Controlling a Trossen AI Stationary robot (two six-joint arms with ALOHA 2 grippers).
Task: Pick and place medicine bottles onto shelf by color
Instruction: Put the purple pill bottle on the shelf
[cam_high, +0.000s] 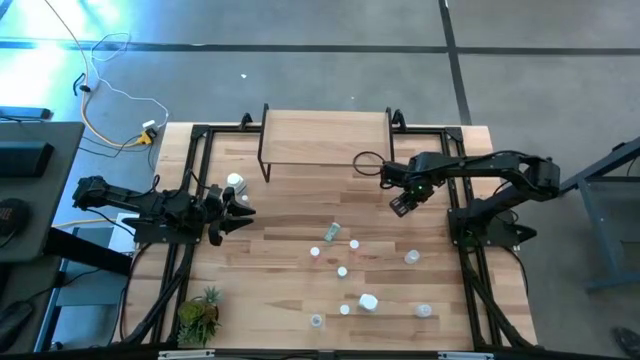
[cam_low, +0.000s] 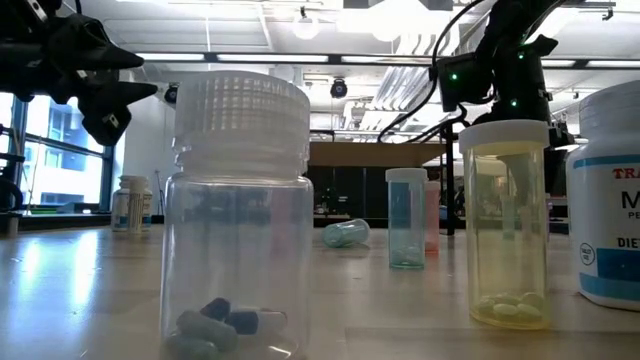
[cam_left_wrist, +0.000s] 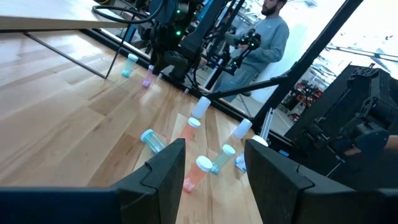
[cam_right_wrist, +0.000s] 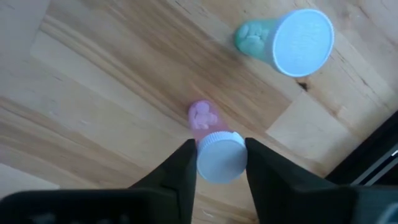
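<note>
The right hand (cam_right_wrist: 221, 160) is closed on the white cap of a pink bottle (cam_right_wrist: 210, 140), gripping from above so it lifts upright. The bottle stands on the bench (cam_right_wrist: 99, 93) just in front of the shelf (cam_high: 325, 140). The left hand (cam_left_wrist: 214, 165) waits half open, empty.

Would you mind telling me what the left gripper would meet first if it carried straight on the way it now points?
Hard to say; the left gripper is still above the pink bottle standing ahead and the green-tinted bottle beside it, but depth along its line is unclear, so whether it would meet either of them can't be told.
</note>
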